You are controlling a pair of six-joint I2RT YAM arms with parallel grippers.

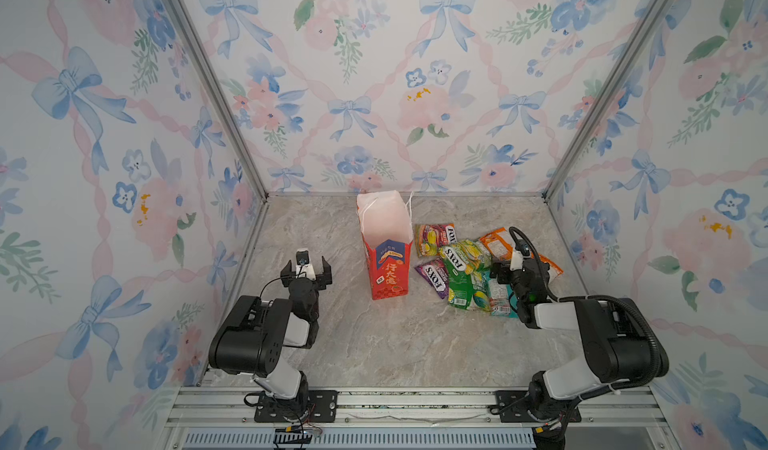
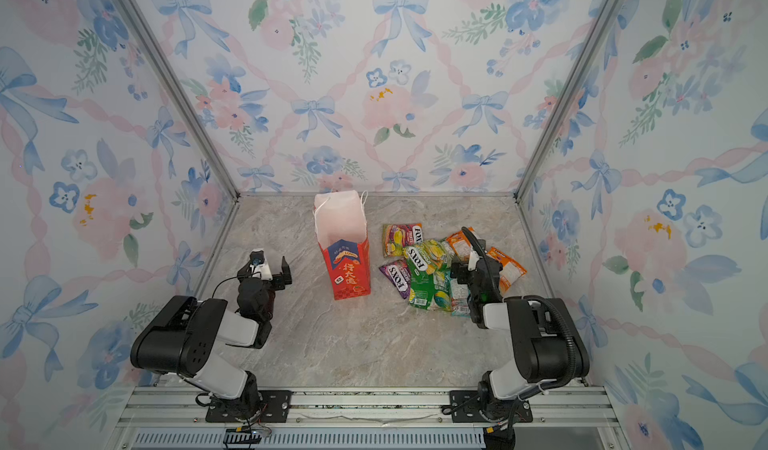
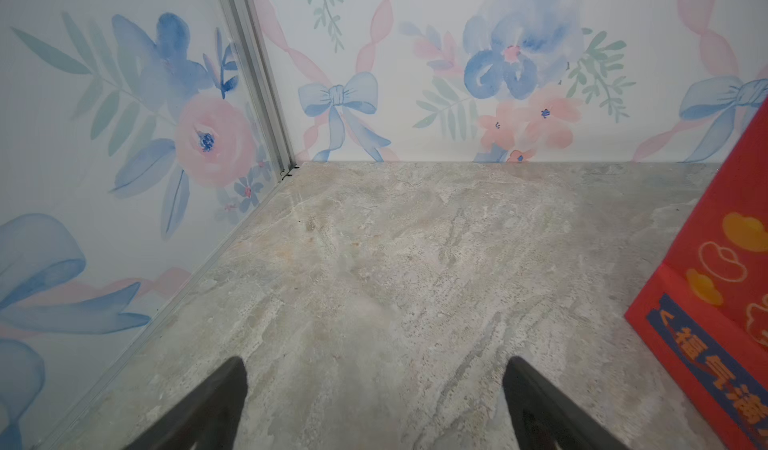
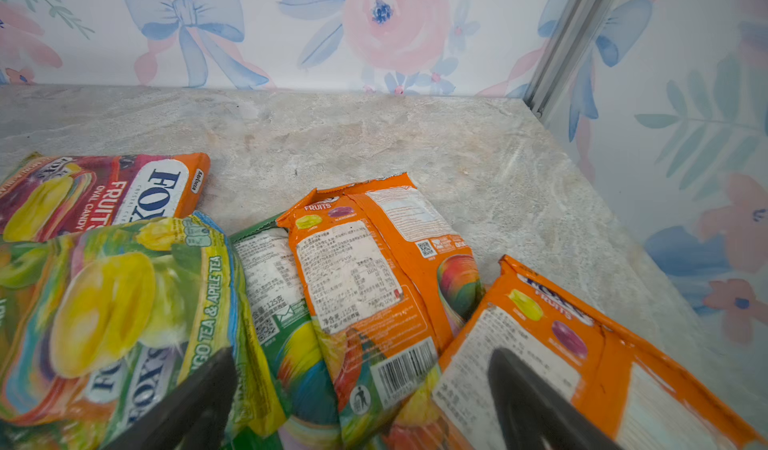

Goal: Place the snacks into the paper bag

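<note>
The tall red paper bag [image 1: 384,260] [image 2: 345,260] stands upright and open-topped at mid-table, its white inside showing; its red side [image 3: 715,277] edges the left wrist view. The snacks [image 1: 461,269] [image 2: 428,269] lie in an overlapping pile to its right: a red-yellow FOX'S packet [image 4: 95,194], a green-yellow one [image 4: 116,302], a purple one [image 1: 434,277], and two orange ones [image 4: 374,269] [image 4: 582,344]. My right gripper [image 1: 513,269] [image 4: 361,360] hovers open just over the pile, holding nothing. My left gripper [image 1: 306,267] [image 3: 376,364] is open and empty over bare table, left of the bag.
Floral wall panels [image 1: 374,94] close in the table on three sides, with aluminium corner posts [image 1: 216,94]. A metal rail [image 1: 415,402] carrying both arm bases runs along the front edge. The marbled tabletop [image 1: 374,335] lies bare in front of the bag.
</note>
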